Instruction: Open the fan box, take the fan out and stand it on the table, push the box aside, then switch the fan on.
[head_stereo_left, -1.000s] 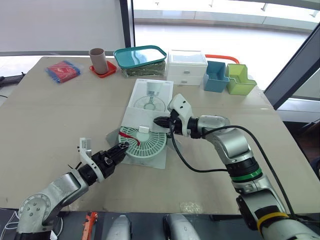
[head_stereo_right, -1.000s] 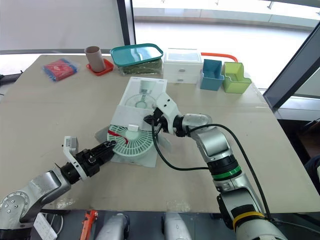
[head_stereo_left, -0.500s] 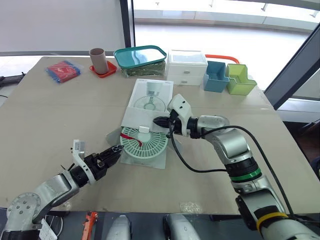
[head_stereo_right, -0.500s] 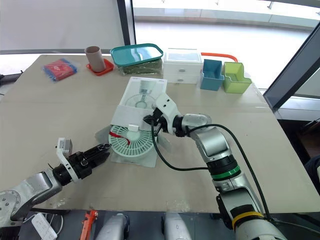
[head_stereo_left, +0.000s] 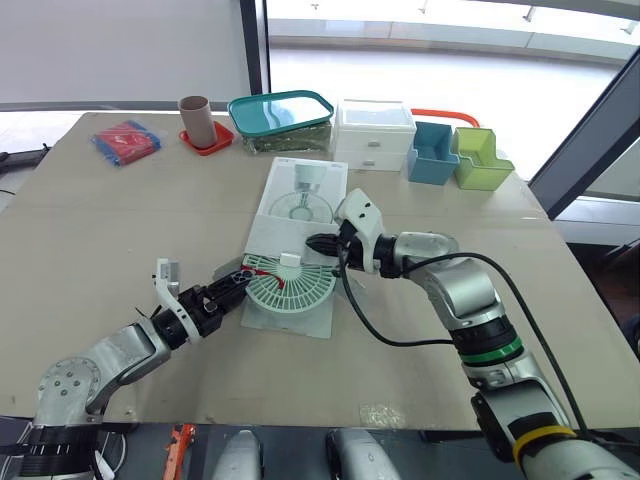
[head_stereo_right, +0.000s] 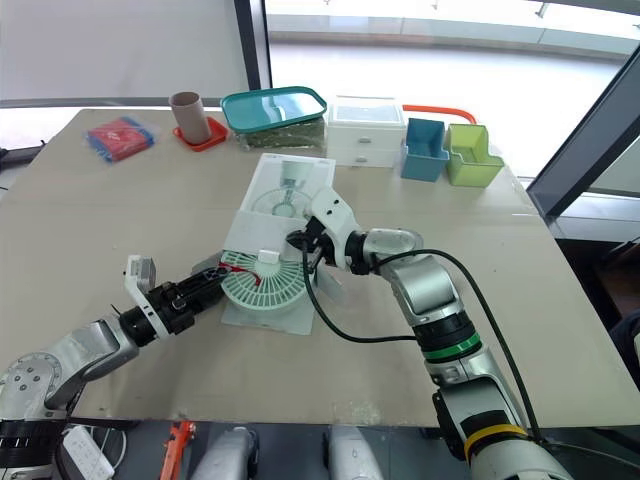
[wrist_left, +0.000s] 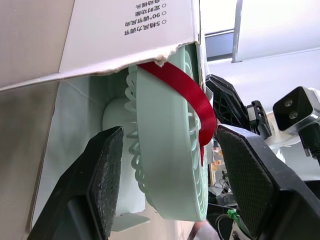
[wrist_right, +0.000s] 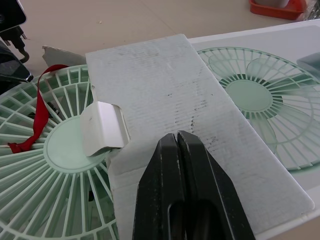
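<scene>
At the desk (head_stereo_left: 120, 220) centre, the box (head_stereo_left: 300, 195) lies open, with the fan (head_stereo_left: 290, 285) partly out toward the near edge. Left jaws gape wide astride the fan's rim. Right jaws, closed and empty, rest on the flap (wrist_right: 165, 100). Outstanding: full removal, standing, pushing aside, switching on.

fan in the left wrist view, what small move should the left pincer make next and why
Probably close the left pincer on the fan: its fingers stand open on either side of the fan's head, partly out of the fan box, while the shut right pincer seems to press the box flap.
</scene>
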